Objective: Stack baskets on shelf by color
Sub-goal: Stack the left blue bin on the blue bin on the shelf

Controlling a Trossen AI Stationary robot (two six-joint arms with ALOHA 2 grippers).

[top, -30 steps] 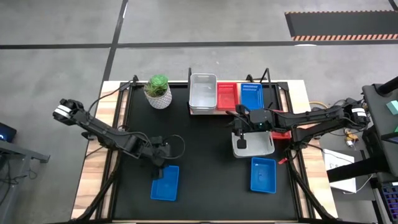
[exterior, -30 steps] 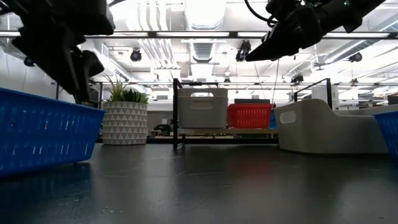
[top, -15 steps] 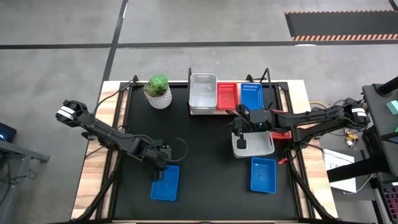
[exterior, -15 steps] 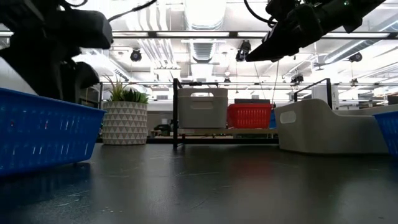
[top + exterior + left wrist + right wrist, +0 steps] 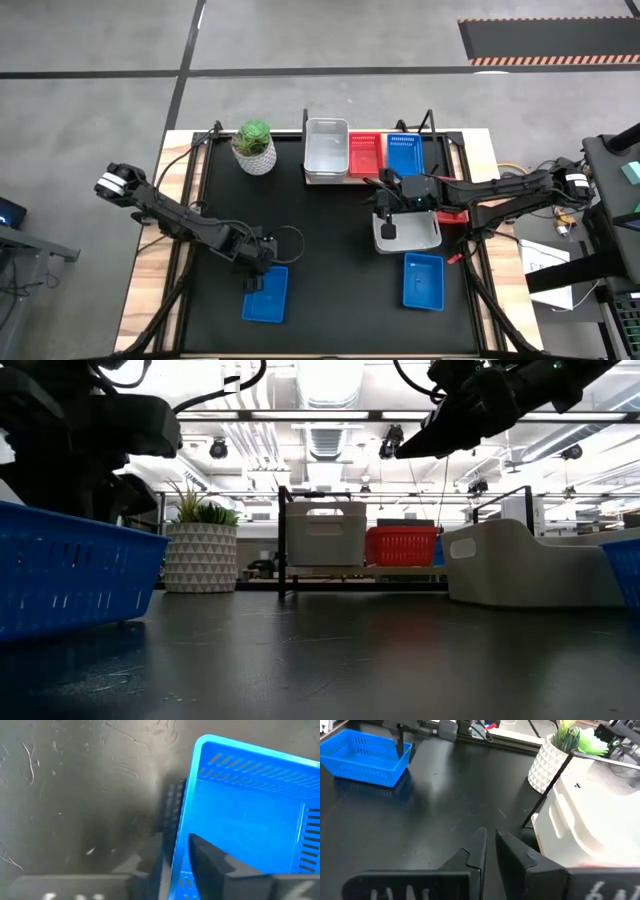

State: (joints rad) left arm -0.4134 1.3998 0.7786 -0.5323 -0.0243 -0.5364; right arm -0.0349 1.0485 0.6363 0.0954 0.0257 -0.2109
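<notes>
A blue basket (image 5: 266,295) stands on the black table at the near left. My left gripper (image 5: 256,268) is down at its far wall, still open around it. My right gripper (image 5: 390,216) is shut and empty, above the far left corner of a white-grey basket (image 5: 410,234) at the right. A second blue basket (image 5: 423,281) stands nearer the table's front edge. On the shelf (image 5: 330,581) at the back stand a white-grey basket (image 5: 326,150), a red basket (image 5: 364,155) and a blue basket (image 5: 404,155). My left gripper has the blue basket's far short wall (image 5: 178,832) between its two fingers, one finger inside the basket (image 5: 210,862) and one outside. The fingers come from above, pointing down. The basket rests flat on the table.
A white ribbed plant pot (image 5: 255,148) stands at the back left beside the shelf. Something red (image 5: 455,214) shows under my right arm, to the right of the white-grey basket. Bare black tabletop lies in the middle.
My left gripper has gone down and a little toward the table's near edge, onto the far wall of the blue basket. The basket has stayed where it was.
</notes>
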